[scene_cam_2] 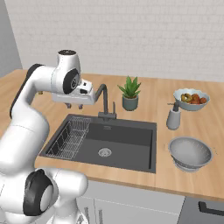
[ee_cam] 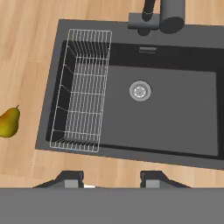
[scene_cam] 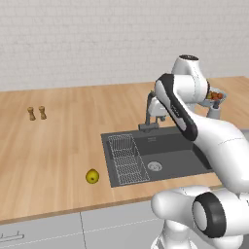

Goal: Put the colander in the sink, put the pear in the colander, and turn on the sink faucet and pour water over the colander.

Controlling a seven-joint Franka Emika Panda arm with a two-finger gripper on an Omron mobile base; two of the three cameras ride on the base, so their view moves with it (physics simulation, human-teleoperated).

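1. The pincer [ee_cam: 111, 177] is seen above the sink [ee_cam: 175, 118], with a gap between its two fingertips and nothing held between them.
2. The colander [scene_cam_2: 190, 152] is placed upright on the wooden surface [scene_cam_2: 183, 179], to the right of the sink.
3. The pear [scene_cam: 92, 176] is lying on the surface to the left of the sink.
4. The sink faucet [scene_cam_2: 105, 101] is found behind the basin.

Kitchen: wooden counter [scene_cam: 53, 146], sink [scene_cam_2: 127, 135], faucet [scene_cam_2: 105, 101], fruit bowl [scene_cam_2: 191, 99].
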